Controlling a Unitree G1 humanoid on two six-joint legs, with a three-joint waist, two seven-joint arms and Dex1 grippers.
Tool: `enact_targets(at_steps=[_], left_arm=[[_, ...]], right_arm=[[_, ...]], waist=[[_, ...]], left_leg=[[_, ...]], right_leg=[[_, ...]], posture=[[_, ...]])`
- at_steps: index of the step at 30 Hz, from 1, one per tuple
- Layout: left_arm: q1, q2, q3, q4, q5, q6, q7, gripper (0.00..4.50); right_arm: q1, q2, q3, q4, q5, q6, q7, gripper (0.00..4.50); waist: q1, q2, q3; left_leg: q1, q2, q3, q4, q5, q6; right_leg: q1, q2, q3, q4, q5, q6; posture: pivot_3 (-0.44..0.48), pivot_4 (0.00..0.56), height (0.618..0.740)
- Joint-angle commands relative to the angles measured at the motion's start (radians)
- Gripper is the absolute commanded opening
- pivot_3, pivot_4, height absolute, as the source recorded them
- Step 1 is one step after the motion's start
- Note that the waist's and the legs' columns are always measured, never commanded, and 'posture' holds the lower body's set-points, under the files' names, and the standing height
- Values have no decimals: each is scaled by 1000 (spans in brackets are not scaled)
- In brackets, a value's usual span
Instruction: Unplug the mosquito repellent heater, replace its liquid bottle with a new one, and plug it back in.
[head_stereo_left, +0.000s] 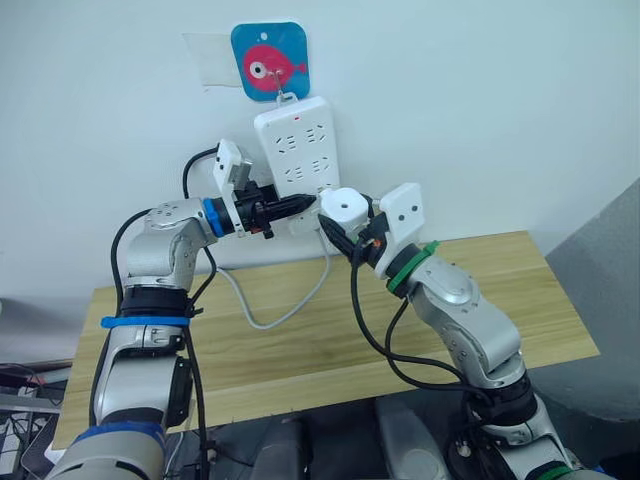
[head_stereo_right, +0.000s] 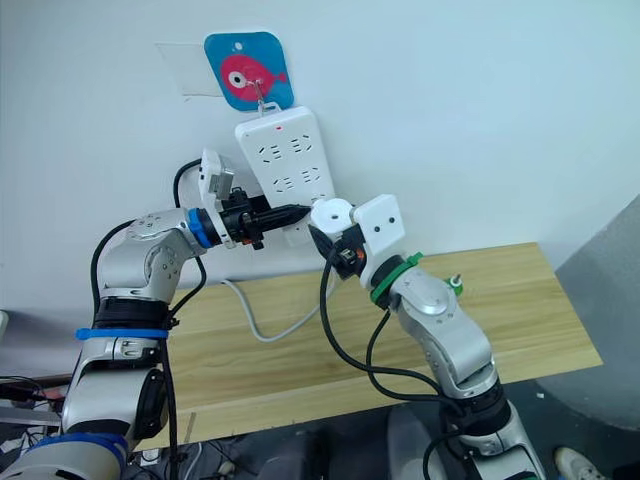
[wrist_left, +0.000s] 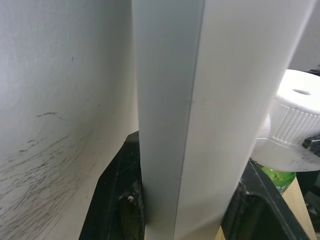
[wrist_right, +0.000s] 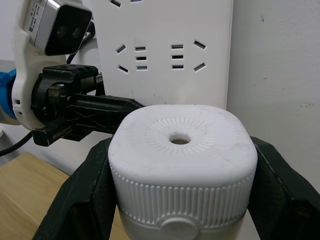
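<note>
Right gripper (wrist_right: 179, 200) fingers clamp the mosquito repellent heater (wrist_right: 180, 150) on both sides, vent hole facing the wrist camera, just in front of the power strip (head_stereo_left: 297, 150) hanging on the wall above the bench's (head_stereo_left: 520, 290) far edge. Left gripper (head_stereo_left: 305, 203) pinches the strip's lower edge between its fingers (wrist_left: 117, 200). Its wrist view alone reveals its liquid bottle (wrist_left: 276, 178), green, beneath the heater. One head view shows a green object (head_stereo_right: 455, 284) behind the right forearm.
</note>
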Motion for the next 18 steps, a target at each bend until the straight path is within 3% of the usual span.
enact_targets(at_steps=[1, 18], left_arm=[[-4, -31, -28, -72, -53, 26, -42, 1361], [1, -33, -26, -86, -53, 28, -45, 1361]], right_arm=[[-68, 38, -2, 45, -48, 4, -38, 2977], [-119, 82, 4, 155, -116, -17, -34, 2977]], waist=[[-1, 0, 0], [-3, 0, -1]], left_leg=[[0, 0, 0, 0, 0, 0], [1, 0, -1, 0, 1, -1]], right_leg=[[0, 0, 0, 0, 0, 0], [0, 0, 0, 1, 0, 0]], posture=[[-226, 221, 740], [-219, 213, 740]])
